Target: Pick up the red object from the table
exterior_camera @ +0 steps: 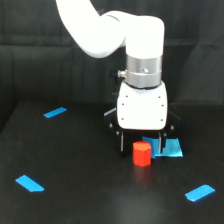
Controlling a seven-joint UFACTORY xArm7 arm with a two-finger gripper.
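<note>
In the lower middle of the frame, a little right of center, the red object stands upright on the table. It is a small bright red-orange block with a flat top that looks angular. Directly above it hangs the gripper, with its white body filling the center of the picture. A dark finger comes down at the left of the block, and another dark finger comes down at the right, so the fingers stand wide apart, clearly wider than the block. The block sits between them, in front of them from this view, and it rests on the table surface; I cannot tell if either finger touches it, but the gap on the left side is visible. The gripper holds nothing.

Just behind and to the right of the block lies a blue rectangle, partly hidden by the right finger. Three blue strips lie well apart from the block: one blue strip at the middle left, a second strip at the lower left, and a third strip at the lower right. The white arm enters from the upper left and bends down to a metal-grey wrist ring above the gripper body.
</note>
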